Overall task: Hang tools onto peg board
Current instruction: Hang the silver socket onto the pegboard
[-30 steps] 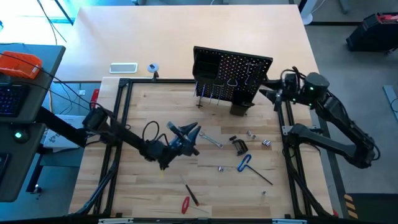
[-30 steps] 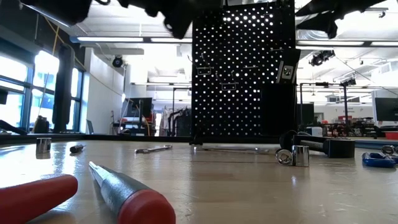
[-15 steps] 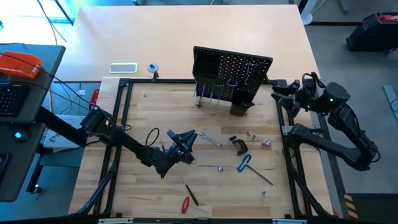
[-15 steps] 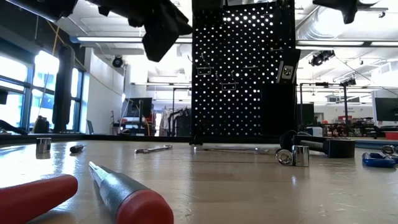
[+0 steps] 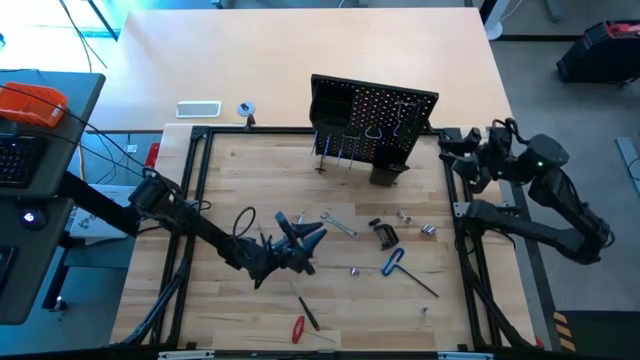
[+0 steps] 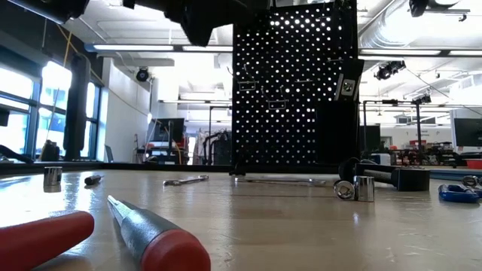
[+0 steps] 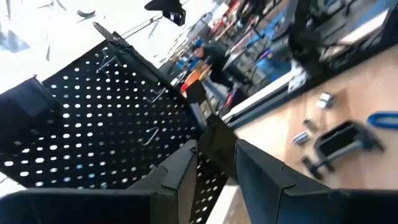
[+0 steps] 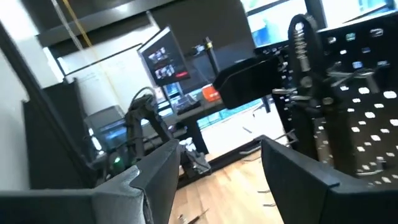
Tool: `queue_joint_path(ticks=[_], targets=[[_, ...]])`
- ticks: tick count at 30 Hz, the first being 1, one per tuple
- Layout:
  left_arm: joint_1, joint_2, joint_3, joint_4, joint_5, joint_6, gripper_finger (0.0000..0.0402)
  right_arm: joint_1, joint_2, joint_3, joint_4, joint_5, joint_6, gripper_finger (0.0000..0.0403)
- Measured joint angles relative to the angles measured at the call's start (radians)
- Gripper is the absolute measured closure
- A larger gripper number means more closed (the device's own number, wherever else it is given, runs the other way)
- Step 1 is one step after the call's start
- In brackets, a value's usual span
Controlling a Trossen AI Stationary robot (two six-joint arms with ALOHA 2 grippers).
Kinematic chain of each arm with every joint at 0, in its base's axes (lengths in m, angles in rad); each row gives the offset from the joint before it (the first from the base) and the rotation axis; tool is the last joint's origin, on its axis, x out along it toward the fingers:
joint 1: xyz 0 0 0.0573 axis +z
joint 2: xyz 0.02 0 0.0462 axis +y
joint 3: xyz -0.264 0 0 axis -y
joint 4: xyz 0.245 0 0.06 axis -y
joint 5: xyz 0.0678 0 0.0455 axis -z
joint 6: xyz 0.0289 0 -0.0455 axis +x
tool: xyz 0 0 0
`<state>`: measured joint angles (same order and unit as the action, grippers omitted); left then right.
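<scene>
The peg board (image 5: 373, 120) stands upright at the desk's (image 5: 250, 180) far edge, with loose tools (image 5: 385, 245) scattered across the middle and near part of the desk. The left tool (image 5: 300, 243) hovers over the desk's centre, partly open and holding nothing. The right tool (image 5: 452, 152) hangs with its fingers spread and nothing between them, by the far right corner, beside the board.
</scene>
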<state>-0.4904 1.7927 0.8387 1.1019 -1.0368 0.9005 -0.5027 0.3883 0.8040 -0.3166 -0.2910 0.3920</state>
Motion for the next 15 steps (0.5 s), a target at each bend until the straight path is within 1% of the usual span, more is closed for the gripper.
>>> queue_joint_path(ticks=[4,6,8,11,15], targets=[[0.016,-0.032,0.000,-0.011,0.094,-0.098,0.0296,0.064,0.047,0.000,0.039,-0.017,-0.007,0.0183],[0.028,-0.058,0.000,-0.045,0.166,-0.157,0.0296,0.109,0.088,0.000,0.095,-0.033,-0.023,0.0183],[0.042,-0.094,0.000,-0.102,0.245,-0.219,0.0296,0.162,0.139,0.000,0.166,-0.056,-0.042,0.0183],[0.067,-0.160,0.000,-0.220,0.353,-0.321,0.0296,0.249,0.210,0.000,0.255,-0.061,-0.090,0.0182],[0.104,-0.257,0.000,-0.405,0.472,-0.438,0.0296,0.343,0.283,0.000,0.303,-0.060,-0.145,0.0183]])
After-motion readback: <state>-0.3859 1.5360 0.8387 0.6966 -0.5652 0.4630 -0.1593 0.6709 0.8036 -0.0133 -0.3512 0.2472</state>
